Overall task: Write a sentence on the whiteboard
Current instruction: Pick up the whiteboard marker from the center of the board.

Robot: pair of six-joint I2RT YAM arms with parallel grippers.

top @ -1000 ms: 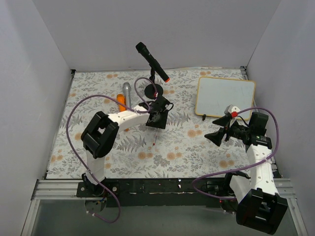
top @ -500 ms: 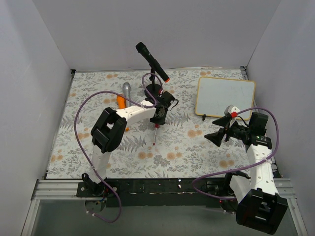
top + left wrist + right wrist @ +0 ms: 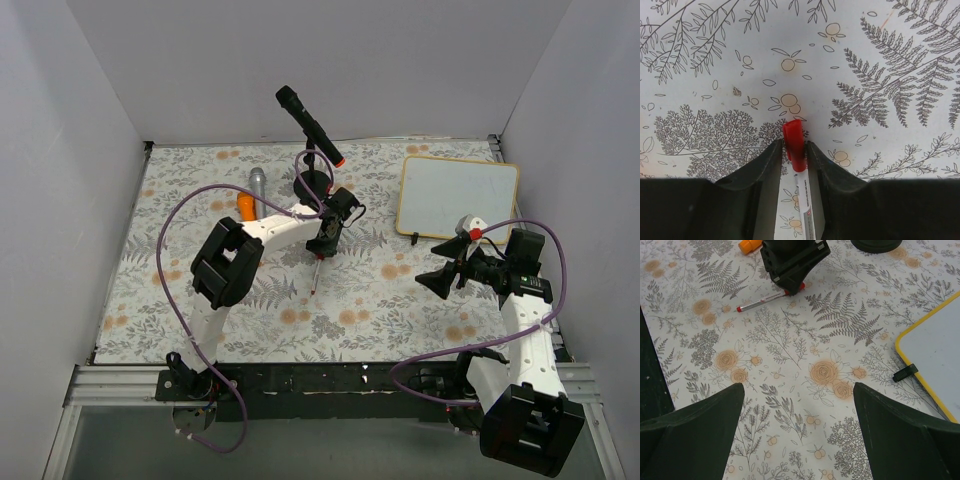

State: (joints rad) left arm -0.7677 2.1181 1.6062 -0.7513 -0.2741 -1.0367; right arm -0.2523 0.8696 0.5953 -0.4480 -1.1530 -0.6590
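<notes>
Red-capped, slim white marker [image 3: 760, 302] lies on the fern-printed tabletop [image 3: 200, 300], its cap pinched between the jaws of the matte black left claw [image 3: 794, 146], which stood wider a second ago. The right claw [image 3: 797, 390] gapes wide, with the blank, yellow-rimmed, round-cornered whiteboard [image 3: 458, 196] just beyond it.

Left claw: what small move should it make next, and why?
Probably lift straight up. The left claw pinches the marker at its red cap, the marker lies flat on the table, and the whiteboard is blank.
</notes>
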